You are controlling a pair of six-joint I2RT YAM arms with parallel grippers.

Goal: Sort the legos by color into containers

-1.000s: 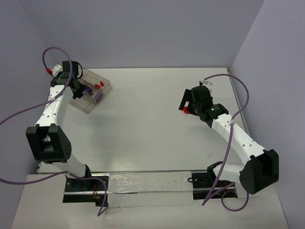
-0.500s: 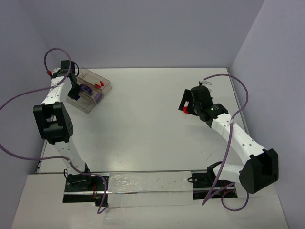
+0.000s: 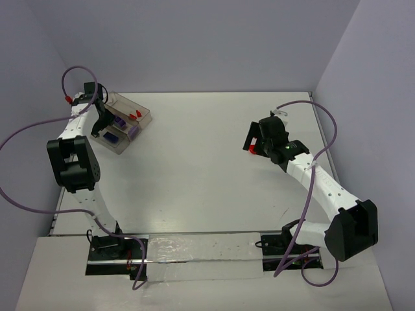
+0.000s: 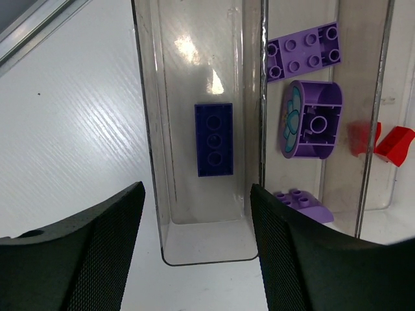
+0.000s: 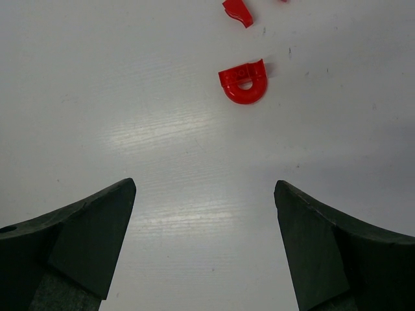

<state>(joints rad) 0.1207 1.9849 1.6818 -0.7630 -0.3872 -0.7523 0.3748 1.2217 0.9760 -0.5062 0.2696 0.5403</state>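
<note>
Your left gripper (image 4: 194, 191) stood wide open and held nothing. In its wrist view, the end of one compartment of the tray (image 4: 148, 129) showed between its fingers (image 4: 71, 253). That compartment held one dark blue brick (image 4: 214, 139). The next compartment held a light purple plate (image 4: 303, 53), a round purple piece (image 4: 311, 120) and a small purple brick (image 4: 301, 201). Two red pieces (image 4: 394, 144) sat in the compartment beyond. Your right gripper (image 5: 204, 188) was also spread wide and empty above the table (image 5: 162, 142). There a rounded red piece (image 5: 244, 83) lay near a second red piece (image 5: 237, 13), both ahead of the fingertips and apart from them.
</note>
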